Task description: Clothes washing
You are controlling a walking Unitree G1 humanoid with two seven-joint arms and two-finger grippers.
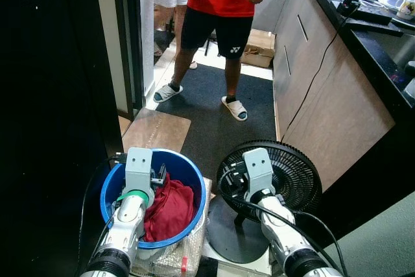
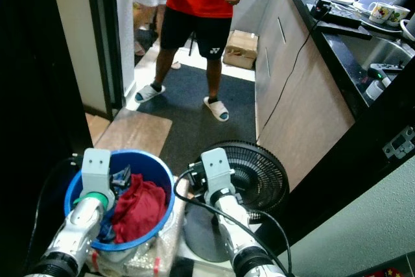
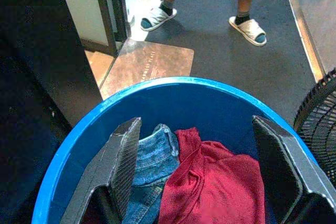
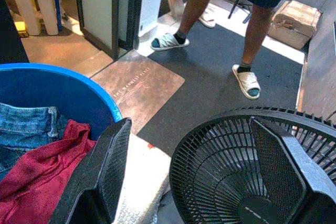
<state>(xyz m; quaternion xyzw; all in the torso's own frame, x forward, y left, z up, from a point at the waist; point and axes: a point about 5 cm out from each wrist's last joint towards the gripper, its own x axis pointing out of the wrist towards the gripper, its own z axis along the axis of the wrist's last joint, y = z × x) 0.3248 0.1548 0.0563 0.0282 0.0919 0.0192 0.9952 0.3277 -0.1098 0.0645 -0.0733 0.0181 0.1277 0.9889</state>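
The blue tub [image 1: 192, 180] sits low in front of the robot, on its left side, and the clothes are inside it. A red cloth [image 3: 215, 187] lies on top, and blue jeans [image 3: 149, 163] peek out beside it. The left gripper [image 3: 197, 177] hangs right over the tub with its two black fingers spread wide and nothing between them. The red cloth lies straight below that gap, a little toward one finger, so the left arm is the nearer one for a grab, and the move is down into the tub. The cloth is bunched up, so its long way is hard to tell. The right gripper [image 4: 205, 177] is also wide open and holds nothing; it hangs over a black fan [image 1: 295, 176] just beside the tub. A person [image 1: 224, 4] in a red shirt stands farther off on the dark mat [image 1: 207, 105].
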